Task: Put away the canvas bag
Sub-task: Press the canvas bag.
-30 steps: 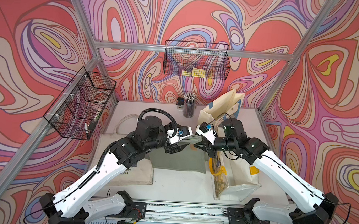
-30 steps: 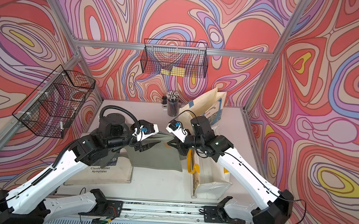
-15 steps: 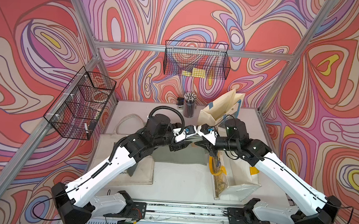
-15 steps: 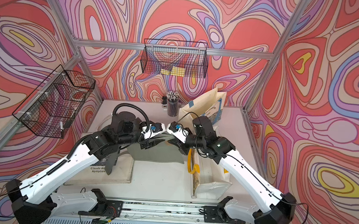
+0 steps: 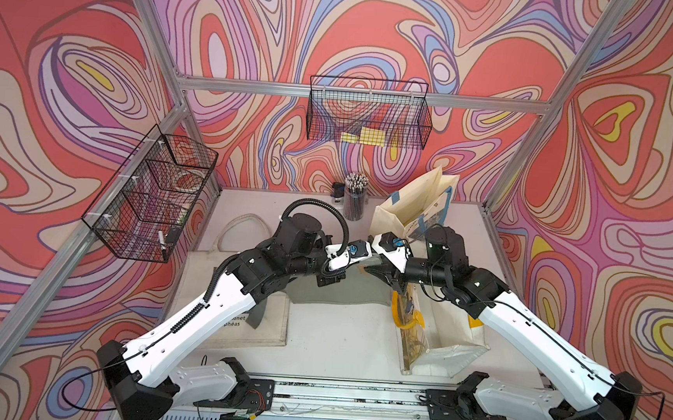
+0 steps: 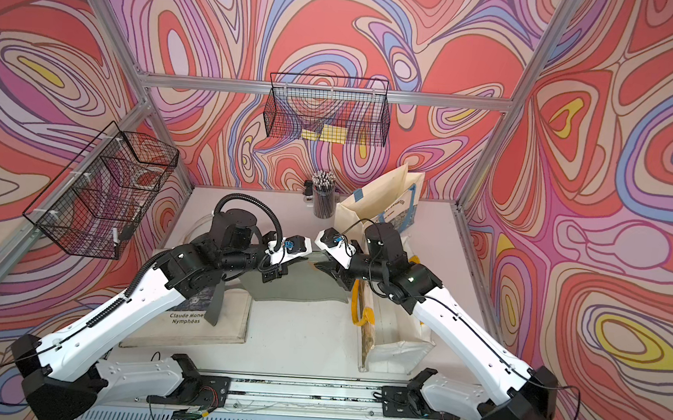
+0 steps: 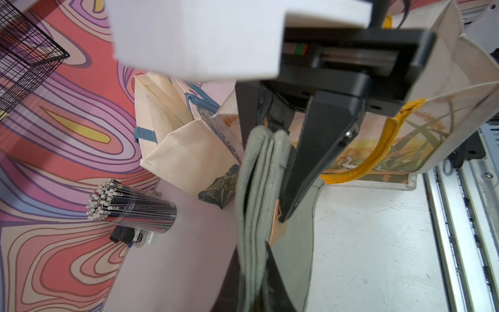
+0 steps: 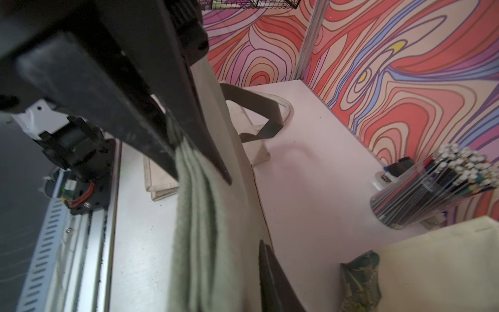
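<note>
Left gripper (image 7: 266, 194): jaws are clamped on canvas bag (image 5: 337, 296) fold.
Right gripper (image 8: 202, 175): fold is seen between jaws; hold cannot be told.

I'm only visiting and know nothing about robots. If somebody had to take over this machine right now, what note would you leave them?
Left gripper: shut on the folded edge of the grey-green canvas bag.
Right gripper: jaws either side of that same edge; I cannot tell whether it is gripping.
Bag: held up by that edge between the two arms, with the rest draping down to the table.
Done: the bag is lifted at one edge.
Left: carry it to its storage spot and release it. The pictures do not show where that is.
</note>
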### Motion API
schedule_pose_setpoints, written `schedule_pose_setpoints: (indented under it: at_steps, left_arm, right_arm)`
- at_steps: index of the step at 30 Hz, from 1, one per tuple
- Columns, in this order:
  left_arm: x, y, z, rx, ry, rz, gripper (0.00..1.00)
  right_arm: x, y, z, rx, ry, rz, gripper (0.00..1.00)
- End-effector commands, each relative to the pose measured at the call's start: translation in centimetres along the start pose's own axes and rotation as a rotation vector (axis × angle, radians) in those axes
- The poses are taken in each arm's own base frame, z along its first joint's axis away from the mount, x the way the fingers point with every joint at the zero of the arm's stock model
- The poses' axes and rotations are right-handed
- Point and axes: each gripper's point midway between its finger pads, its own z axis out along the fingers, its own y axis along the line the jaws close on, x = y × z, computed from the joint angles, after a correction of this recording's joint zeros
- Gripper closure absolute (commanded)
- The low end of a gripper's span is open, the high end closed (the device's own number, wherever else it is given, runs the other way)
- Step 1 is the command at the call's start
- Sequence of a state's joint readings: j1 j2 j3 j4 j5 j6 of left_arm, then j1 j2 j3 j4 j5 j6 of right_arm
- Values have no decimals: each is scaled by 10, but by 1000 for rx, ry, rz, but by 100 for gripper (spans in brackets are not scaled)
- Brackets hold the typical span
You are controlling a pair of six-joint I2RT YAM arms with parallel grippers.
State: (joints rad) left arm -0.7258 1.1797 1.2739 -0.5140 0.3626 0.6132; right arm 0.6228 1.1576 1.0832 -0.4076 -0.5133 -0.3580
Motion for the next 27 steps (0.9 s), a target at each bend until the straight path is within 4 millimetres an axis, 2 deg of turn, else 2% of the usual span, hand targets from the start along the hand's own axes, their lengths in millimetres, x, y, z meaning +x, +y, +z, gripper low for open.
schedule_pose_setpoints:
  at_steps: [1,6,11,22,27]
  left_arm:
    - [-36,2,-36,-24,-135,81,100]
    - [-47,7,-61,-44,-191,82,100]
    - [-55,18,-79,-89,-227,75,100]
    - [-66,43,-103,-190,-290,59,100]
    - [-68,51,-108,-221,-301,51,100]
  right_arm:
    - [3,10,-1,-37,-30,76,64]
    - [9,19,2,-90,-33,153,61]
    - [17,25,7,-126,-21,196,63]
    - [38,30,14,-147,16,241,65]
    - [44,26,17,-120,17,260,61]
